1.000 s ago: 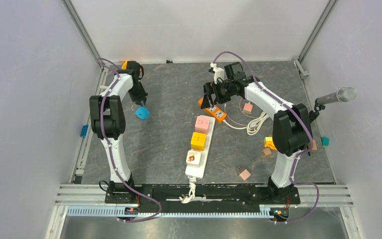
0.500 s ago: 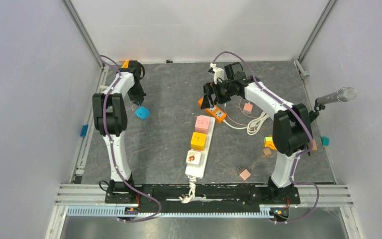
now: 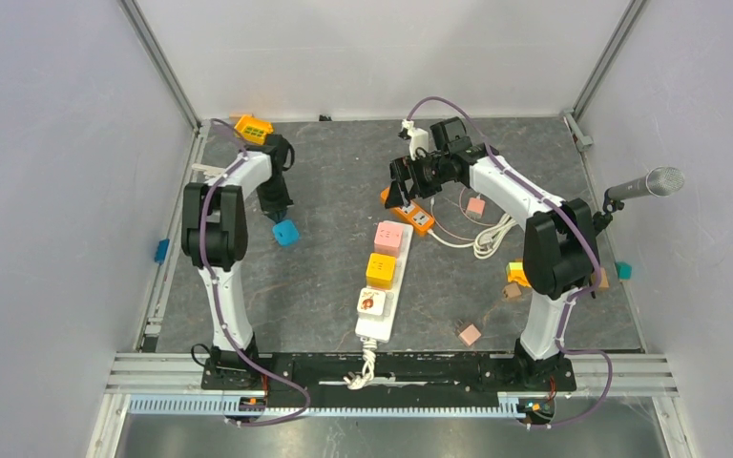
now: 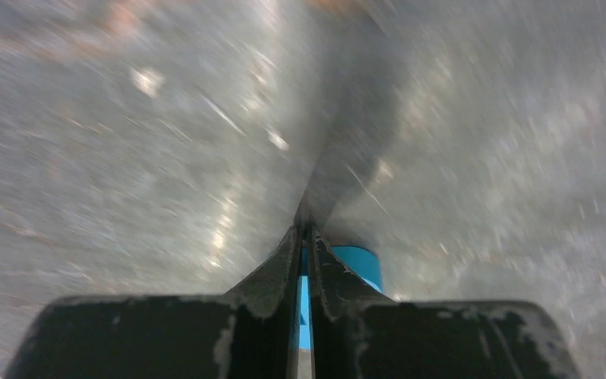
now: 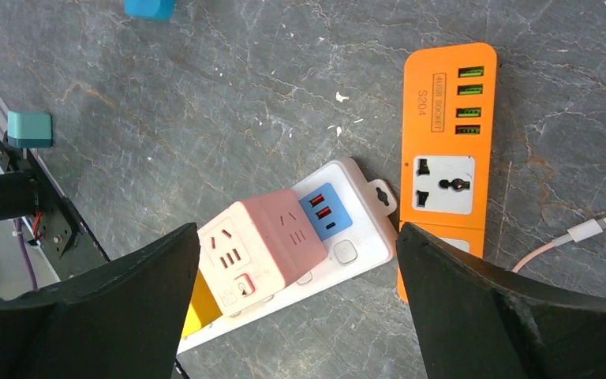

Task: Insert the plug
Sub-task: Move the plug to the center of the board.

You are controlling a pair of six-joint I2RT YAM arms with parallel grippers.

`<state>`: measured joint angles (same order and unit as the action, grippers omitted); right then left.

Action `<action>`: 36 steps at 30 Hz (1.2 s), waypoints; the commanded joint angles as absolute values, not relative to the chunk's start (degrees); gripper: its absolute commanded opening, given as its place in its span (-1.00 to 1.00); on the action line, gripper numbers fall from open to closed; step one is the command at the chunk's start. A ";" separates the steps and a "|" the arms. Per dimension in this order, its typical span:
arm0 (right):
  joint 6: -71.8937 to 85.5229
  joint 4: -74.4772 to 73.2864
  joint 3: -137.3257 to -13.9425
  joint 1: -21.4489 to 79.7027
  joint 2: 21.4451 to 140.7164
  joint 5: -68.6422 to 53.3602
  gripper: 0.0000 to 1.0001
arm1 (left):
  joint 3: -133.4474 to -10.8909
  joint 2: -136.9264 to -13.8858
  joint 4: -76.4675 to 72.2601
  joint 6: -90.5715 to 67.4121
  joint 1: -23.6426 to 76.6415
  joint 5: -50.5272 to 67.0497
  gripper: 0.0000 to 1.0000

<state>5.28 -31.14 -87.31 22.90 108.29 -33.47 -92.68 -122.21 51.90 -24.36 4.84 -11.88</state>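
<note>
Our top cam sits high above and behind the arm bases, angled down so the whole bench (image 3: 324, 191) and the side walls fit in. The left wrist cam is right down near the bench surface, pretty blurry, peering along its own pinched-together left claw (image 4: 304, 260) with a bit of the blue cube (image 4: 359, 267) poking out. The right wrist cam hangs higher, facing down at a slant between the spread-apart fingers of the right claw (image 5: 297, 230) at the orange socket strip (image 5: 446, 150) and pink adapter (image 5: 260, 237). We see both in the top view too, and the blue cube shows in all three.
</note>
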 commanded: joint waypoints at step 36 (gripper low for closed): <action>1.42 -24.54 -103.83 55.34 123.53 -5.35 0.96 | -68.76 -64.73 57.42 -31.94 -5.01 -7.09 0.99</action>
